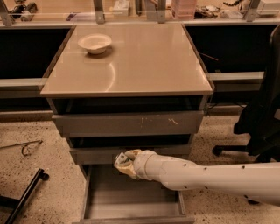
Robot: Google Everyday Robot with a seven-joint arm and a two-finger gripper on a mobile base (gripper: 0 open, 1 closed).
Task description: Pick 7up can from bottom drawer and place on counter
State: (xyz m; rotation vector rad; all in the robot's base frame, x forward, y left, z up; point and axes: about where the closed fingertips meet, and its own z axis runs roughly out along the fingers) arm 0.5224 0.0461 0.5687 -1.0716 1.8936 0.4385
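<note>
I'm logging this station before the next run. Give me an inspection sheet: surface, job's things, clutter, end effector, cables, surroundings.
Surface: counter, glossy beige, no damage seen.
Job's things: 7up can held off the drawer floor; bottom drawer pulled open, nothing else seen in it.
Clutter: white bowl near the counter's back left corner.
End effector: end effector above the rear of the bottom drawer, in front of the middle drawer's front, closed on the can.
Cables: thin wire on the floor at left.
Surroundings: black office chair at right; black bar on the floor, lower left; cluttered bench behind.
</note>
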